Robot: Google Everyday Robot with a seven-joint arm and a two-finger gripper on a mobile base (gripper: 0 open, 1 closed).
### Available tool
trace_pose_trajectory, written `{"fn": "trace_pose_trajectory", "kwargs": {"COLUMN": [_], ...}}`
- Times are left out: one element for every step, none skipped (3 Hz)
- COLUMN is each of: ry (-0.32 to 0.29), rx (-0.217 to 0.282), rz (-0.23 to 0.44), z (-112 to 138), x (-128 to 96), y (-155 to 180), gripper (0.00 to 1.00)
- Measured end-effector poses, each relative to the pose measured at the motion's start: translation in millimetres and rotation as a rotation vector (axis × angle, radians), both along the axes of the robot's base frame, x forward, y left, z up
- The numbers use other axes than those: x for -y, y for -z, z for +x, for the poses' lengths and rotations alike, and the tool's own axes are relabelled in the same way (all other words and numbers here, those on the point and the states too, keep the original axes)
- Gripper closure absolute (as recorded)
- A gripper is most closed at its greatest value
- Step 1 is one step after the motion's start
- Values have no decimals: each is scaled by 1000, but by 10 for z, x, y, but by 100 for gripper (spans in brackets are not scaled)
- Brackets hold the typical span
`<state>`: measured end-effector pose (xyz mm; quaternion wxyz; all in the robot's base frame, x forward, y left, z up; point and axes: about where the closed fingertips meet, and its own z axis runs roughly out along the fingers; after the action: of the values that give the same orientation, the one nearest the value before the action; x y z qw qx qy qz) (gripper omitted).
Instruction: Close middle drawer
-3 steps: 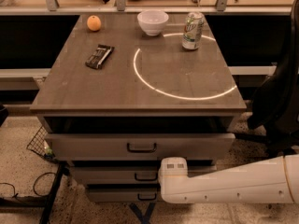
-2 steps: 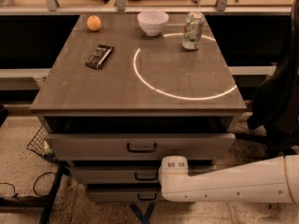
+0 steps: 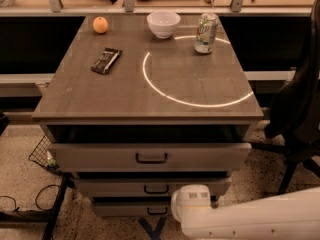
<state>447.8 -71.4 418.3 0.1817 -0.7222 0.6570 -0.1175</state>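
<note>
Cables and a wire basket lie on the floor at the far left, beside the desk. They are well away from the job, so they should not get in the way. On the desk top, from left to right, sit an orange, a dark snack bar, a white bowl and a green can. A hard bump could shake them, so the push should be slow and soft.

Below the desk top are three drawers. The top drawer, with the big handle, is out the most. The middle drawer is right under it, out a little, with a small dark handle in the middle of its front. The bottom drawer is the lowest and smallest.

The gripper is at the end of the white arm, low down, just to the right of the small handle and near the drawer front. I cannot tell if it is open or shut. I think the best way is to press flat on the front, close to the handle, and push straight back — not from the side, or the drawer may twist and stick. The arm should keep under the top drawer and not knock it. A black chair stands at the far right — apart from the arm.
</note>
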Motion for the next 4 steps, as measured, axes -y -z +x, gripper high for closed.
{"fn": "trace_pose_trajectory", "kwargs": {"ry": [6, 110, 181, 142], "rx": [-64, -157, -226, -291], "rz": [82, 128, 228, 322], "z": [-699, -1499, -1905, -2035], "x": [221, 988, 1292, 1167], "y": [3, 75, 249, 485], "gripper": [100, 100, 100, 100]}}
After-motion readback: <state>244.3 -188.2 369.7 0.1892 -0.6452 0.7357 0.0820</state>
